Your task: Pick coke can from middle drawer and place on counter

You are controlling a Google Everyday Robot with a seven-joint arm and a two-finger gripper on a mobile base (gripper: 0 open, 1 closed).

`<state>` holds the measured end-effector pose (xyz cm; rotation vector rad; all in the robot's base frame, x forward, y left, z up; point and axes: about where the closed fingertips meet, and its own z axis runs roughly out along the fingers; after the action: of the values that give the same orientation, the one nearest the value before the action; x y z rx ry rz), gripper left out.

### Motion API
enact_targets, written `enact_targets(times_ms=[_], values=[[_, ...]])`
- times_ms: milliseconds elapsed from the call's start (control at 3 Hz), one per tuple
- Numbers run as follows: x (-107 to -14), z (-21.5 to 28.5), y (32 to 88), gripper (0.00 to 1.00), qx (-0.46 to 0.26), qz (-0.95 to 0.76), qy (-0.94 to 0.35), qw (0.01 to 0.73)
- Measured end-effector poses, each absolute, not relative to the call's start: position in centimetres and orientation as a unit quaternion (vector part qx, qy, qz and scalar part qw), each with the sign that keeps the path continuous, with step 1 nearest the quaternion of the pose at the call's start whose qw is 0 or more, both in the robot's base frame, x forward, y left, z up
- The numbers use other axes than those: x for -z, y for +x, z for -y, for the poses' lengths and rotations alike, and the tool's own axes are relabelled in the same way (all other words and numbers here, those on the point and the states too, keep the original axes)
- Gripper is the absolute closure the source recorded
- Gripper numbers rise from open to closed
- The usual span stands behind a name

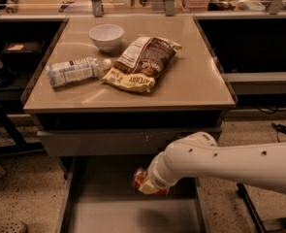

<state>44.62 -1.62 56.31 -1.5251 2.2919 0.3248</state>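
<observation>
The coke can [141,178], red with pale markings, is at the end of my white arm, above the open middle drawer [128,215]. My gripper [150,183] is at the can, just below the drawer front, mostly hidden behind my wrist. The can looks lifted off the drawer's grey floor. The tan counter [191,81] lies above and behind the drawer.
On the counter stand a white bowl [106,36], a water bottle lying on its side [74,72] and a brown-and-yellow chip bag [141,63]. The grey drawer front [108,142] sits just above the can. Dark shelves flank the cabinet on both sides.
</observation>
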Motion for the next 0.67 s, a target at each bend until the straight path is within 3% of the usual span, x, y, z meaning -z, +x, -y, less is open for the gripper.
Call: enact_targets(times_ms=[667], values=[[-69.4,7.9,45.9,1.00,-0.040,-0.826,-0.521,0.212]])
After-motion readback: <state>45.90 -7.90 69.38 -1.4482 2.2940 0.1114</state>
